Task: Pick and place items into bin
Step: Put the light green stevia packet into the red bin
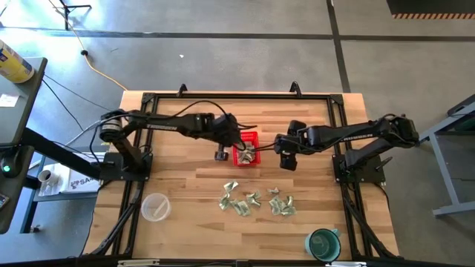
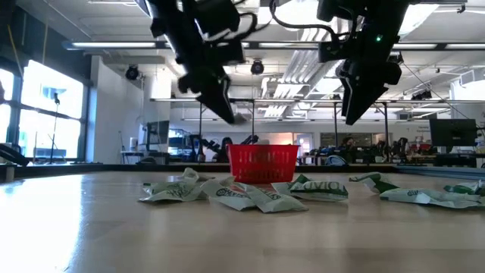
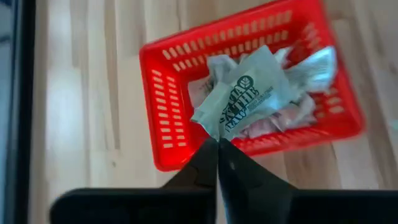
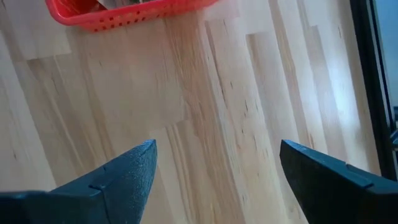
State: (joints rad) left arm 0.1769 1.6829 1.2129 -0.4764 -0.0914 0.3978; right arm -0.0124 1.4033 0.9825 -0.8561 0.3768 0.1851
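The red basket [image 1: 246, 152] stands mid-table with several green-and-white packets inside [image 3: 292, 115]. My left gripper [image 3: 217, 142] hovers over the basket's left part [image 1: 228, 142], shut on one packet [image 3: 249, 96]. My right gripper [image 4: 217, 162] is open above bare wood just right of the basket [image 1: 286, 154]. In the low view the left [image 2: 227, 114] gripper hangs above the basket [image 2: 261, 163], the right one to the right of it. Several more packets [image 1: 256, 202] lie loose on the table nearer the near edge [image 2: 250, 193]. My left gripper pinches the packet by one corner [image 3: 213, 127] between its two fingertips, coming from above and pointing down. The packet spreads out beyond the fingers over the basket's inside. Whether its far end rests on the packets below, I cannot tell.
A clear plastic cup [image 1: 156, 206] stands near the near-left corner and a teal cup [image 1: 324, 243] near the near-right corner. Black frame rails [image 1: 338, 133] run along the table's edges. Bare wood lies between the basket and the loose packets.
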